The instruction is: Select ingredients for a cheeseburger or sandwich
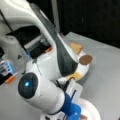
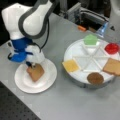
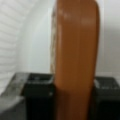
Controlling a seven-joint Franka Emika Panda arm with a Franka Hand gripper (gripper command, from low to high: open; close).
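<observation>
claw clamped on toast square, seemingly touching white plate on grey tabletop

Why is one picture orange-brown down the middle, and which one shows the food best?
In the wrist view the toast square held in the pincer sits so close it fills the middle of the frame and blurs. In a front view the arm blocks most of the tray. In a front view the tray and plate show fully.

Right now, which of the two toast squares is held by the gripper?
The toast square over the white plate, clamped between the gripper fingers. The other toast lies untouched in the segmented tray.
</observation>
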